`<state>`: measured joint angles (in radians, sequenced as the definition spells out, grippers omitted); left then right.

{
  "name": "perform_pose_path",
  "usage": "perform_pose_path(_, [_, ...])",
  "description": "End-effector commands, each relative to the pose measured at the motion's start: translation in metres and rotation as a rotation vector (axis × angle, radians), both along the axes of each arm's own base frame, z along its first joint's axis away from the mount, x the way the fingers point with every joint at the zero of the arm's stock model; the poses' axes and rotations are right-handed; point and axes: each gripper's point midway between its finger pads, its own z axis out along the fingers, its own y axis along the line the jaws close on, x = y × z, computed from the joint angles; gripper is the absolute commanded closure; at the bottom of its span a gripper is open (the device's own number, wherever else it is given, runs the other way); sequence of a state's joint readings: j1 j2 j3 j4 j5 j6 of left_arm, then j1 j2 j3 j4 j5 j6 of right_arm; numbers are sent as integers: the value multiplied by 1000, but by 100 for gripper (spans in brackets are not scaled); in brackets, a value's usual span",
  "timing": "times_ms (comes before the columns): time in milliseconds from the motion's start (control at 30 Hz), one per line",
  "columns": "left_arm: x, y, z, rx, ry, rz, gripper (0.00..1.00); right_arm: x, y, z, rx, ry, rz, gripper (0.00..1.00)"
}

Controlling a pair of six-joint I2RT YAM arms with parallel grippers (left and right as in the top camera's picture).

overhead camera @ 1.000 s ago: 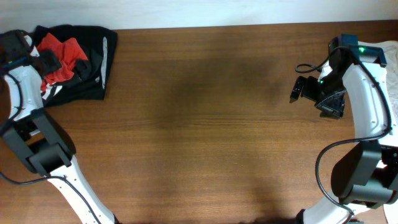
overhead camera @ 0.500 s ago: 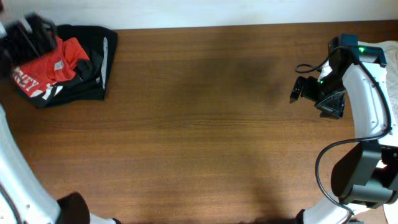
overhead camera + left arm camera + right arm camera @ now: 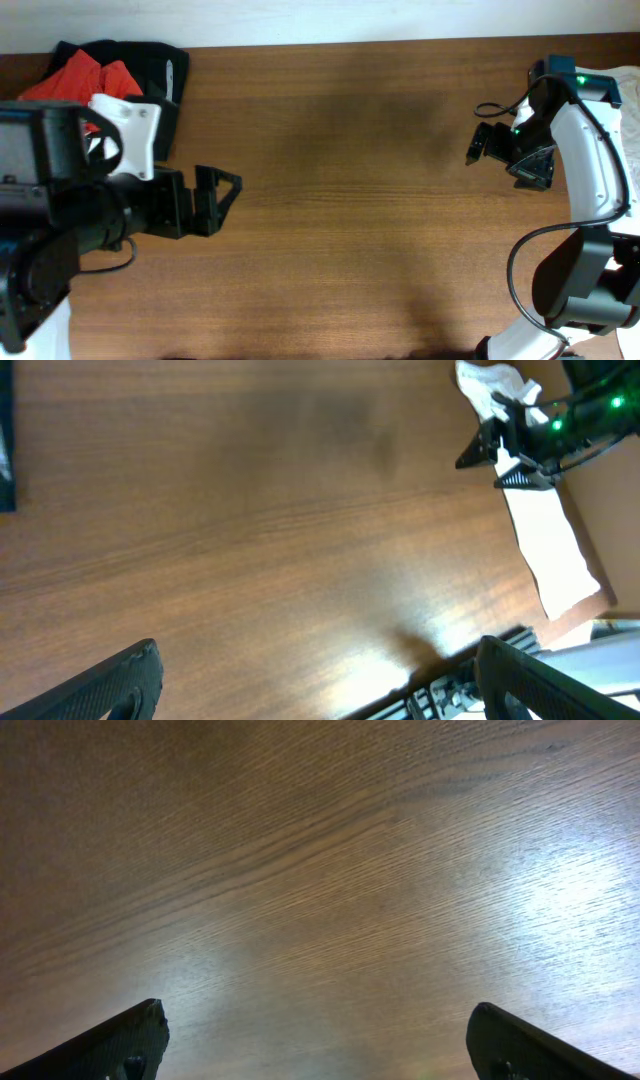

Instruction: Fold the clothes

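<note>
The red-orange T-shirt (image 3: 78,75) lies crumpled on a pile of black garments (image 3: 168,95) at the table's far left corner, partly hidden by my left arm. My left gripper (image 3: 222,200) is raised high above the table, right of the pile, open and empty. In the left wrist view its fingertips (image 3: 130,682) frame bare wood, with the gripper (image 3: 325,685) holding nothing. My right gripper (image 3: 478,145) hovers open at the far right. The right wrist view shows its fingers (image 3: 125,1045) wide apart over bare wood, the gripper (image 3: 320,1050) empty.
A plain white garment (image 3: 548,540) lies at the table's right edge beneath the right arm (image 3: 530,435). A black garment's edge (image 3: 5,450) shows at the left of the left wrist view. Brown wooden table (image 3: 340,240) spans between the arms.
My left gripper has opened, left the red-orange shirt on the black pile, and swung up and right over the table. The right arm has not moved.
</note>
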<state>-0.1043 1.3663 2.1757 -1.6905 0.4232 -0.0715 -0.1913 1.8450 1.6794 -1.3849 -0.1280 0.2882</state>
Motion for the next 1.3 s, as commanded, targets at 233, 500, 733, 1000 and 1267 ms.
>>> perform_pose_path(233, [-11,-23,-34,147,9,-213,1,2,-4,6,-10,-17,-10,1])
perform_pose_path(500, [16,-1,-111,100,-352,-75,1,2,-4,6,-10,-17,-10,1])
perform_pose_path(733, [-18,38,-132,127,-821,119,1,2,-4,6,-10,-17,-10,1])
perform_pose_path(1000, [8,72,-162,103,-1125,315,1,2,-4,6,-10,-17,-10,1])
perform_pose_path(1267, [15,110,-219,101,-941,560,1,2,-4,6,-10,-17,-10,1])
